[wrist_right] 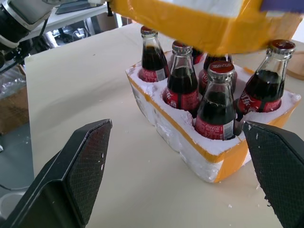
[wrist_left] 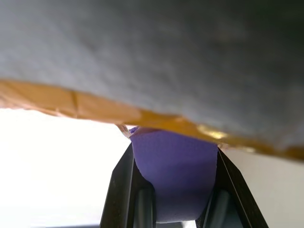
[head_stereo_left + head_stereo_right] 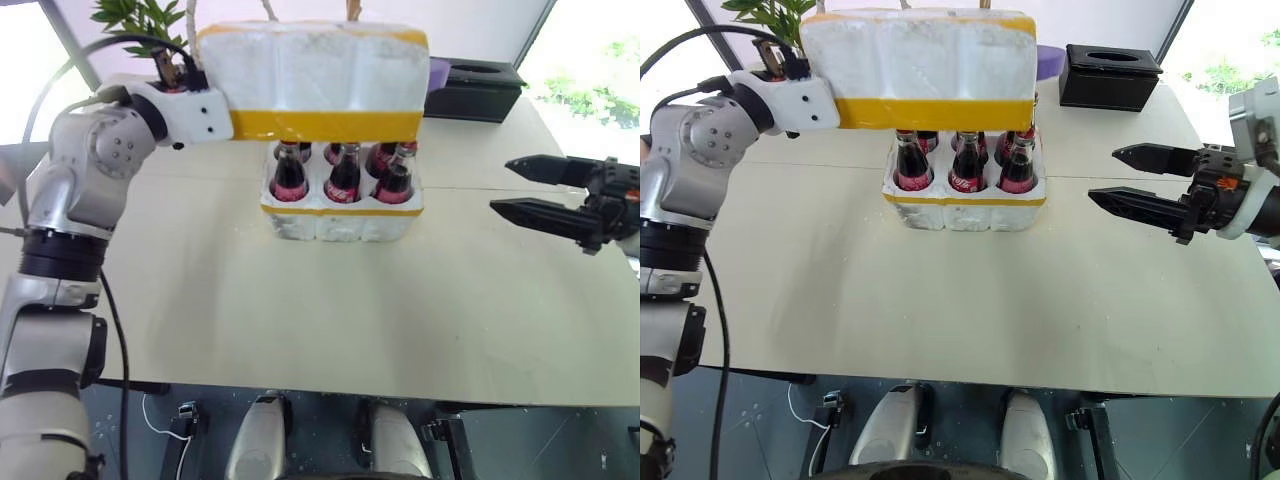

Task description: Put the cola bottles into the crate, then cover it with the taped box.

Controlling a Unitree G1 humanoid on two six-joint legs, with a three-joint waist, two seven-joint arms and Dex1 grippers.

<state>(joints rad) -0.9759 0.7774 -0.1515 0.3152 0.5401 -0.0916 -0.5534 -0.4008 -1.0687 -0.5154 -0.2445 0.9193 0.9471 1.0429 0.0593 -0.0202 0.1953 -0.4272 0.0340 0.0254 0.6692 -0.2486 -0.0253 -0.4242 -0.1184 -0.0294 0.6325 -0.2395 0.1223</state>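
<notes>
The taped box, white foam with a wide yellow band along its lower edge, hangs level just above the crate. My left gripper is shut on the box at its left end. In the left wrist view a purple surface shows between the black fingers, under the yellow band. Several cola bottles with red caps stand upright in the wells of the crate, their tops close under the box. My right gripper stands open to the right of the crate, holding nothing and pointing towards it.
A black tissue box sits at the back right of the beige table. A potted plant stands at the back left, behind my left arm. Something purple shows behind the box's right end.
</notes>
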